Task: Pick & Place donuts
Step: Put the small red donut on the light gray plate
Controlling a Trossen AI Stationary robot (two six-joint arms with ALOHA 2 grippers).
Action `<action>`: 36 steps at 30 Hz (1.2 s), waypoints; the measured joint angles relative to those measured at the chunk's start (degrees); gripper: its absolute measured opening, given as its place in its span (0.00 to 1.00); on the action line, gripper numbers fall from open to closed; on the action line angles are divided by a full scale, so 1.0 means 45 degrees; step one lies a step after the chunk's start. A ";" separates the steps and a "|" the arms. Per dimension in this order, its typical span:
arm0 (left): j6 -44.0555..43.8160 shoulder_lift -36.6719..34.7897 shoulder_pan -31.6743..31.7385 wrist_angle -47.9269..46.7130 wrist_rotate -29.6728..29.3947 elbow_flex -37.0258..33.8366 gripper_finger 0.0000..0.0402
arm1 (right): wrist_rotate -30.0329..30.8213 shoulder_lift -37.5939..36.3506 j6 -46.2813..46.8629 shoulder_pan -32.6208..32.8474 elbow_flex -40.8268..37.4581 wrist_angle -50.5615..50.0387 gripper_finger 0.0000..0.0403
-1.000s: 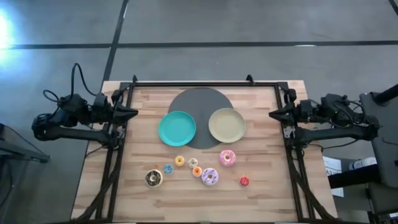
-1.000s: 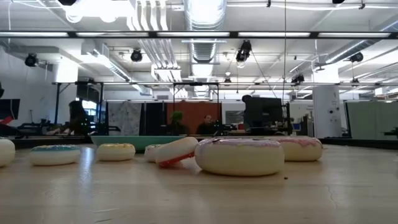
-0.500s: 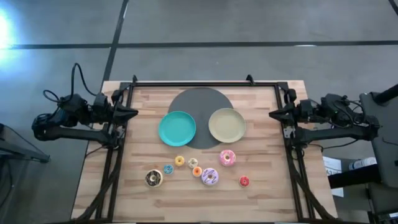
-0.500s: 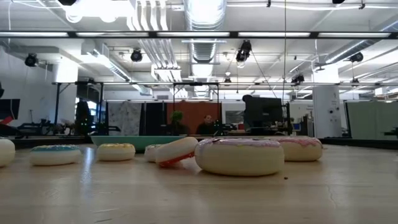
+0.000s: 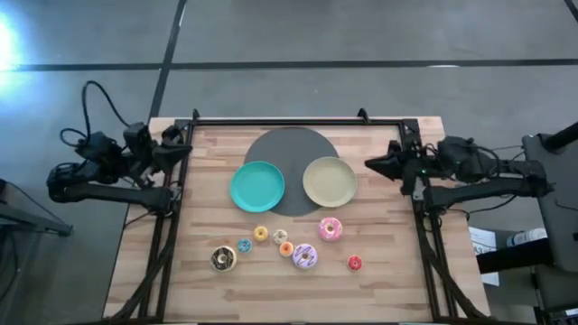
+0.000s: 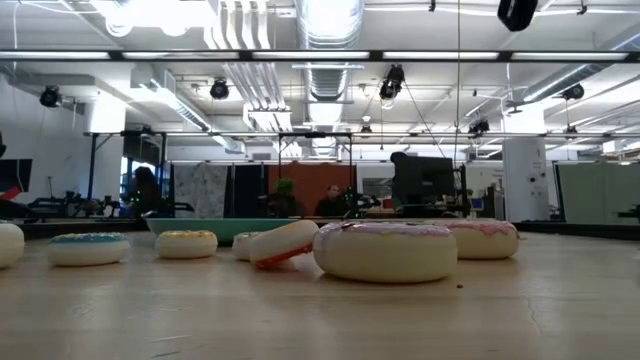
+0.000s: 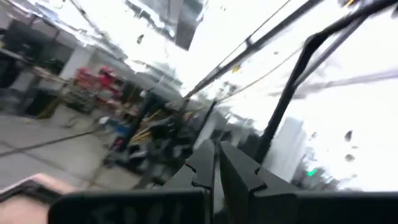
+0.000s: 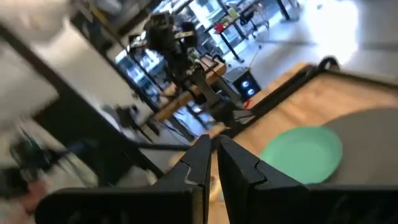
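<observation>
The donuts lie on the near half of the wooden table: chocolate, blue, yellow, orange, lilac sprinkled, pink and red. The low view shows the lilac donut nearest, the pink one behind it, and the orange one resting tilted. My left gripper is shut at the table's far left edge, tipped up. My right gripper is shut, above the table just right of the beige plate.
A teal plate and the beige plate sit on a dark round mat in the middle of the table's far half. A black frame runs along the far edge and both sides. Bare wood lies around the donuts.
My right gripper has moved out from the right edge toward the table's left, over the table and nearer the beige plate. My left gripper has drawn back a little toward the far left corner and tipped upward. The donuts and plates have stayed put.
</observation>
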 joint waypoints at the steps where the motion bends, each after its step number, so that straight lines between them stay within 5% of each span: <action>1: -0.0419 0.0000 -0.0005 0.0207 0.0064 0.0000 0.00 | -0.0018 0.0284 0.0474 0.0017 0.0004 0.0049 0.06; 6: 0.0848 0.0064 0.0024 0.1041 -0.1251 -0.0006 0.00 | -0.0184 0.1770 0.1752 0.0058 -0.0005 0.0319 0.06; 9: 0.0129 0.0140 0.0019 0.0363 -0.0580 -0.0130 0.00 | -0.0980 0.2643 0.3058 0.0007 0.0028 -0.0393 0.06; 13: -0.1551 0.0351 -0.0008 -0.1526 0.0757 -0.0804 0.00 | -0.1643 0.3742 0.5883 0.0292 0.0085 -0.3237 0.09; 25: -0.3517 0.1594 -0.0034 -0.2195 0.2131 -0.3369 0.00 | -0.2111 0.7058 0.5187 0.2699 0.2824 -1.1489 0.35; 31: -0.3138 0.1611 -0.0239 -0.2072 0.2161 -0.3983 0.00 | -0.2250 0.7930 0.5368 0.4859 0.2169 -0.9628 0.50; 36: -0.2851 0.1556 -0.0350 -0.1255 0.2287 -0.4090 0.00 | -0.1657 0.8110 0.7963 0.6583 0.0318 -0.6294 0.53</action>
